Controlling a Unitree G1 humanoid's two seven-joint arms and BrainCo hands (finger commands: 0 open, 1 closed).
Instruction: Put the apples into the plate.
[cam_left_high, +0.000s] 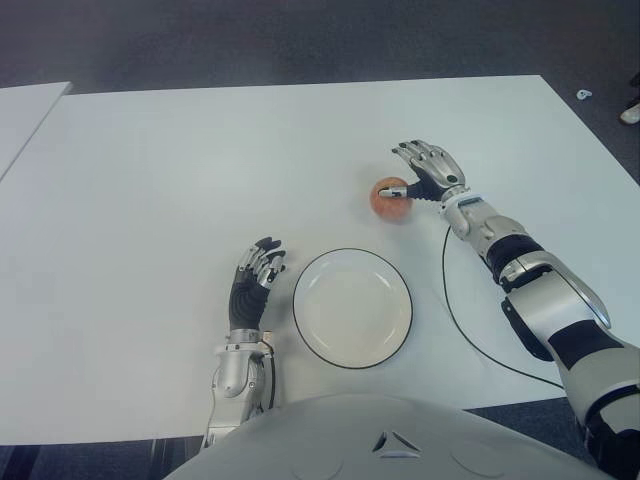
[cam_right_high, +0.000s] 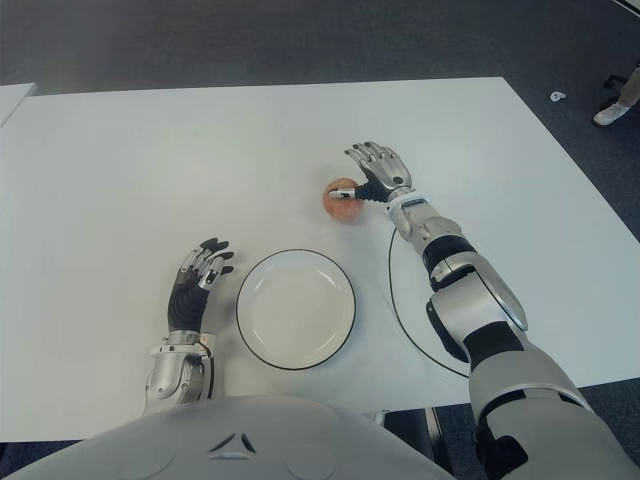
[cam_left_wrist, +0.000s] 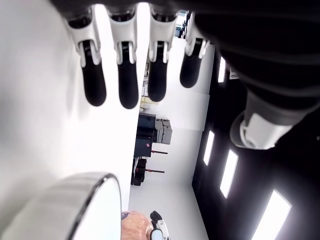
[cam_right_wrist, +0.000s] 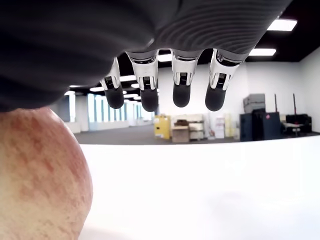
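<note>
Nearest the robot, the left hand (cam_left_high: 255, 272) shows just left of the plate (cam_left_high: 352, 308), fingers loosely extended and holding nothing; whether it touches the desk (cam_left_high: 180, 170) cannot be told. The plate sits empty at the near middle of the white desk.

Farther out, beyond the plate and a little to its right, a single apple (cam_left_high: 390, 198) stands on the desk. The right hand (cam_left_high: 425, 172) is at the apple's right side, its thumb lying across the fruit's top. In the right wrist view the four fingers (cam_right_wrist: 181, 92) hang spread and uncurled, with the apple (cam_right_wrist: 40, 175) beside the palm, so nothing is gripped yet.

The step in hand looks like closing on the apple. It is round and may roll away, so the palm should settle nearer over it before the fingers wrap round the far side against the thumb. Then lift clear and carry it back towards the plate.
</note>
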